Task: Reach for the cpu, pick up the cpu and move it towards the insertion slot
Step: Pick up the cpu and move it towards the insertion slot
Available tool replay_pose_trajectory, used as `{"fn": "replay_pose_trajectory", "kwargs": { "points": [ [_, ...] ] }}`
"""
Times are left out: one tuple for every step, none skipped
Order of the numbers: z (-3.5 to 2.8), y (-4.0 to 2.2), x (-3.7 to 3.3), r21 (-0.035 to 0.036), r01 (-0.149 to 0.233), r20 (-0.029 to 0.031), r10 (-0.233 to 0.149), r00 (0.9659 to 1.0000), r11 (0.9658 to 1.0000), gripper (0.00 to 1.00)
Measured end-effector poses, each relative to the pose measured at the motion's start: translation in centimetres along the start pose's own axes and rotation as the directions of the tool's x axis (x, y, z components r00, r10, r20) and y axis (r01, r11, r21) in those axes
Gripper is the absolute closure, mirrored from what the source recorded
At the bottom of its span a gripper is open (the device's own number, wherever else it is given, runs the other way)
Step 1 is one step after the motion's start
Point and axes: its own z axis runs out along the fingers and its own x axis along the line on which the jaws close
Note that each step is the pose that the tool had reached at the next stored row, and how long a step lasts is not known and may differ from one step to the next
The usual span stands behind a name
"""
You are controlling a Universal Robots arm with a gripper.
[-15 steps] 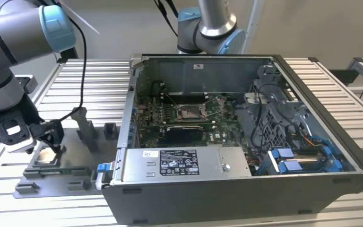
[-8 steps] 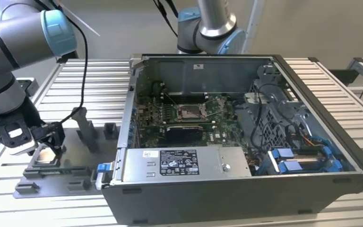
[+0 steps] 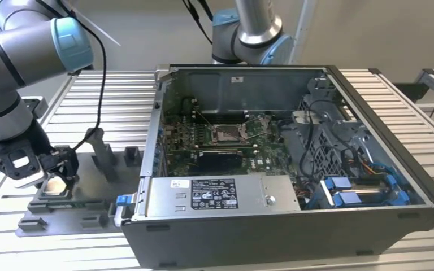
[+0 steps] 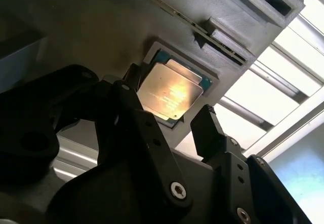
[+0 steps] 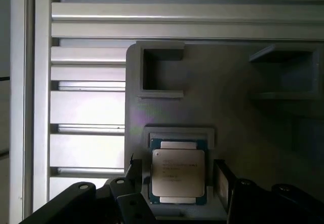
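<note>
Silvery-grey metal tops the cpu [image 3: 53, 186] [image 4: 169, 93] [image 5: 178, 172], which lies flat in a shallow framed pocket [image 5: 178, 131] of the grey fixture plate [image 3: 89, 199] [image 4: 152, 21] [image 5: 228, 107]. The hand [image 3: 47, 172] [image 4: 169, 108] [image 5: 178, 183] is down over it and open. One of the black fingers [image 4: 202, 127] stands on each side of the chip, with nothing lifted. Whether the finger pads touch the chip edges cannot be told.

View differences:
- Both wrist views show the cpu directly between the fingers. The first wrist view also shows its green border and the pocket frame beyond the fingertips.
- The second wrist view shows a bright glare on the metal top and the underside of the finger linkages.
- The exterior view shows the insertion slot [image 3: 228, 132], a shiny frame on the green board inside the open computer case [image 3: 293, 220]. It lies well apart from the hand, toward the exterior view's right.

Edges and room:
- The plate rests on the slatted metal tabletop [image 3: 104, 107] [image 5: 86, 148].
- Upright fixture blocks [image 3: 100, 153] and the case side wall stand between the hand and the slot.
- The case is open on top.
- Bare slats lie beside the plate on the hand's far side from the case.
</note>
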Motion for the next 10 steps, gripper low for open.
{"fn": "replay_pose_trajectory", "kwargs": {
  "points": [
    [0.08,0.01,0.00,0.0000,0.000,0.0001,0.000,1.0000,1.0000,0.00],
    [0.15,0.01,0.00,0.0000,0.000,0.0001,0.000,1.0000,1.0000,0.00],
    [0.23,0.02,0.00,-0.0001,0.000,0.0001,0.000,1.0000,1.0000,0.00],
    [0.29,0.03,0.00,0.0000,0.000,0.0001,0.000,1.0000,1.0000,0.00],
    [0.36,0.06,0.00,0.0000,0.000,0.0001,0.000,1.0000,1.0000,0.00],
    [0.41,0.07,0.00,0.0000,0.000,0.0000,0.000,1.0000,1.0000,0.00],
    [0.43,0.06,0.01,0.0001,0.000,-0.0002,0.000,1.0000,1.0000,0.00],
    [0.43,0.06,0.01,0.0001,0.000,-0.0002,0.000,1.0000,1.0000,0.00],
    [0.44,0.06,0.01,0.0001,0.000,-0.0001,0.000,1.0000,1.0000,0.00],
    [0.44,0.06,0.00,0.0001,0.000,-0.0001,0.000,1.0000,1.0000,0.00]
  ]
}}
